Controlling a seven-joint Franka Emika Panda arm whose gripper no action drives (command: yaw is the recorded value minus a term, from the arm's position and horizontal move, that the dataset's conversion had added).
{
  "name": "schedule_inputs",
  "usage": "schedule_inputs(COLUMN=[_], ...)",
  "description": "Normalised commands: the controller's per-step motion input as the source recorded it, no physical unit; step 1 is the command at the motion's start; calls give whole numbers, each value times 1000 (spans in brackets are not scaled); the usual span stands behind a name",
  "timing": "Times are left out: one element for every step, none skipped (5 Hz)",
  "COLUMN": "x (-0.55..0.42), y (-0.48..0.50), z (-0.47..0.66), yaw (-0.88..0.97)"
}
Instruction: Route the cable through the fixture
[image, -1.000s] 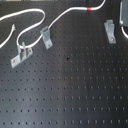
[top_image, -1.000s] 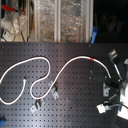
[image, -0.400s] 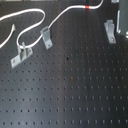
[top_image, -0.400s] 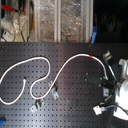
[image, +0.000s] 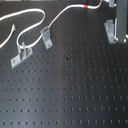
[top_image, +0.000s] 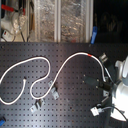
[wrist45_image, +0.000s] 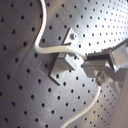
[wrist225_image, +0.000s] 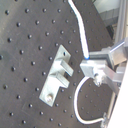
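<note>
The cable is a thin white cord snaking across the black pegboard, with its red band near the second exterior view's upper right. The red band also shows in the first exterior view. My gripper is shut on the cable beside a grey metal fixture, and the cord lies across that fixture's top. In the second wrist view the cable runs into the gripper next to the same fixture. The same fixture stands beside the gripper.
Two more grey fixtures stand at the first exterior view's left, with cable loops around them. The same pair shows in the second exterior view. Shelves and clutter lie beyond the board's far edge.
The red-banded stretch of cable has shifted slightly beside the right fixture; the gripper keeps its hold and has moved toward that fixture.
</note>
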Motion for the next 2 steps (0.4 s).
schedule_inputs(x=[-160, -245], y=[34, -24], z=[174, 301], yaw=[0, 169])
